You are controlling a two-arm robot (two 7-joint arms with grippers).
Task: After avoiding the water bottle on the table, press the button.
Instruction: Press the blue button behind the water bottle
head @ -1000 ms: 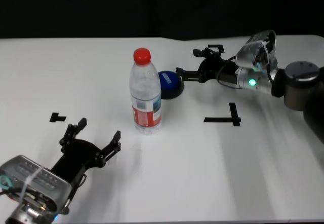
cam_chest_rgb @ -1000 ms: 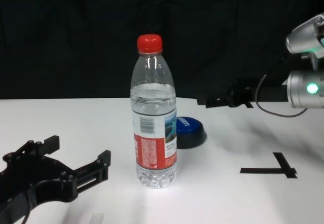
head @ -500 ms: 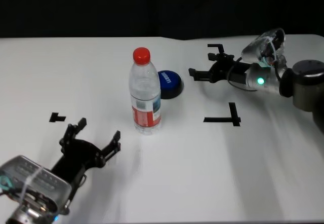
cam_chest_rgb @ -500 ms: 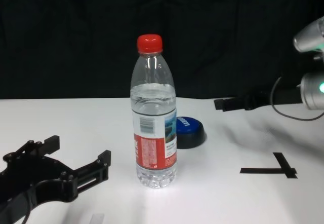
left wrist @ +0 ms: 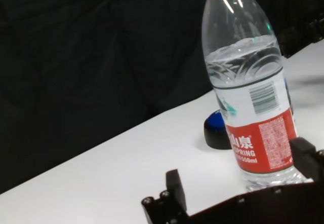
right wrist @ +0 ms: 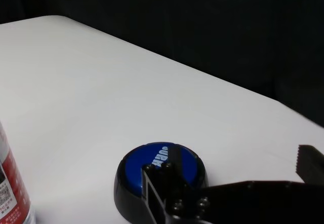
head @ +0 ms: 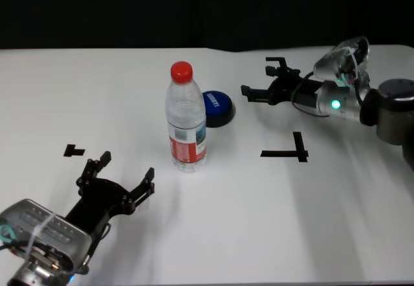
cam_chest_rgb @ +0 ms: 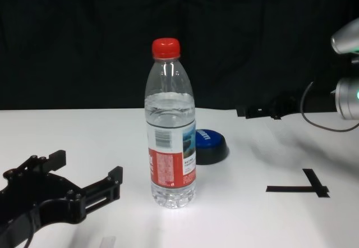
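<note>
The button [head: 217,107] sits mid-frame just behind the bottle [head: 186,119]. The right gripper [head: 264,82], jaws apart, hovers upper right of it; it should come in from that side, staying clear of the bottle. The left gripper [head: 116,176] idles lower left, jaws apart.

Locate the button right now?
In the head view the button sits on the table just behind the water bottle, toward the robot's right. The open right gripper is further to its right, apart from it.
</note>
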